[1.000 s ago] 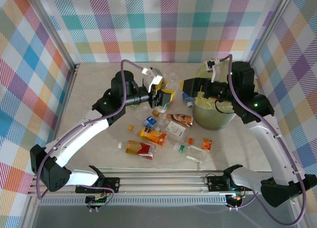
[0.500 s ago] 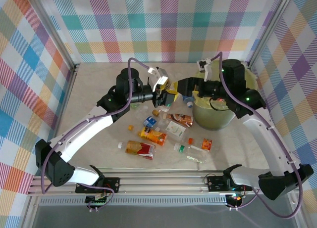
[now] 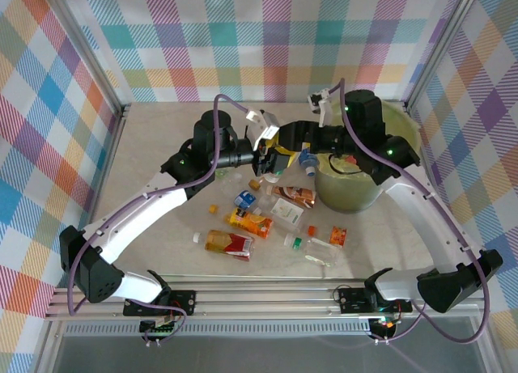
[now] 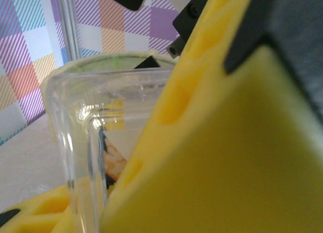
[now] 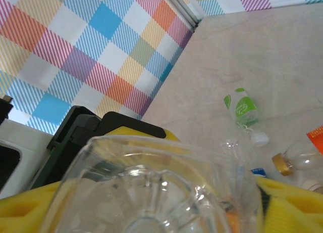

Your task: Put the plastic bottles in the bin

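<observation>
**Top view:** The left gripper (image 3: 271,156) is clamped on a clear bottle (image 3: 273,171), held above the table (image 3: 162,146) just beside the bin (image 3: 348,197). The right gripper (image 3: 290,140) meets it there. Loose bottles (image 3: 229,242) lie nearer the arm bases.

**Left wrist view:** Yellow pads (image 4: 227,172) pinch the bottle's thin wall. It is judged light, slick and liable to buckle, so it is best taken across the body.

**Right wrist view:** The bottle sits between the right pads (image 5: 20,207). Whether they press on it cannot be told. A green-labelled bottle (image 5: 243,109) lies apart on the table and obstructs nothing.
</observation>
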